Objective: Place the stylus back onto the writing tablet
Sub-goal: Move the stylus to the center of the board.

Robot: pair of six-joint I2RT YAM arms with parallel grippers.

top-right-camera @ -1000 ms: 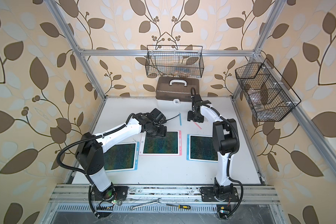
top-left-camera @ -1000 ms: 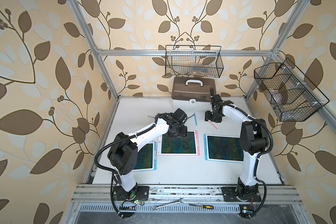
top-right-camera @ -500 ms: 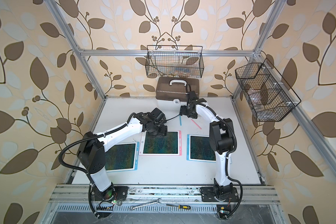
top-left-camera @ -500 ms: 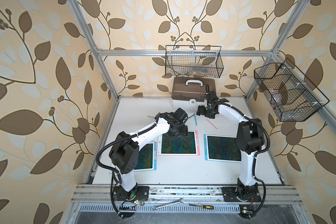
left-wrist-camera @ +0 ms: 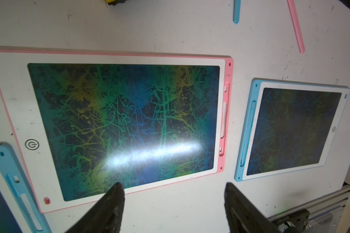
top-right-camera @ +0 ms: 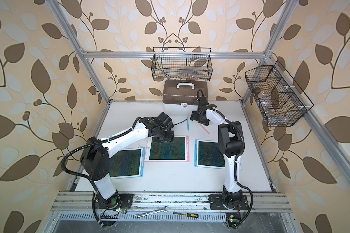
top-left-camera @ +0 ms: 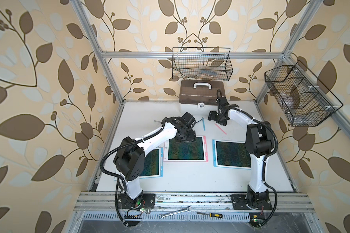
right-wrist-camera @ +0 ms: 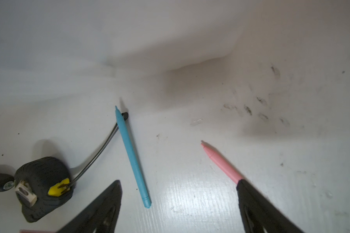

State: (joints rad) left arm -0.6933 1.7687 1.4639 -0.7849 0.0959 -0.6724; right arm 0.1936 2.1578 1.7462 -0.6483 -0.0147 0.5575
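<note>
— White tabletop (top-left-camera: 190, 177), scuffed, boxed in by leaf-print walls. Where are the styluses?

— Loose on it, toward the back. The pink stylus (right-wrist-camera: 220, 163) lies flat, and its rear end runs under one finger of the right gripper (right-wrist-camera: 179, 182). The blue stylus (right-wrist-camera: 132, 157) lies flat nearby, apart from the pink one, with its tip across the strap of what looks like a tape measure (right-wrist-camera: 42, 185).

— Is either one held?

— No. The right gripper's jaws stand wide apart, low over the table, clamped on nothing.

— And the tablets?

— Three in a row, nearer the arm bases. The pink tablet (left-wrist-camera: 119, 125) sits in the middle, and its side slot (left-wrist-camera: 224, 113) is empty. The blue tablet (left-wrist-camera: 291, 131) on the right arm's side already has a blue stylus seated along its edge. The third tablet (top-right-camera: 125, 163), by the left arm, looks to have an empty holder too, though little of it shows.

— What about the left gripper (left-wrist-camera: 173, 185)?

— Jaws apart, empty, hovering above the pink tablet.

— How far along, then?

— Early, I'd judge. Nothing is picked up yet. Closing on a stylus, lifting it, carrying it to the matching tablet and seating it in the slot all remain. I cannot tell which stylus the right gripper is after.
</note>
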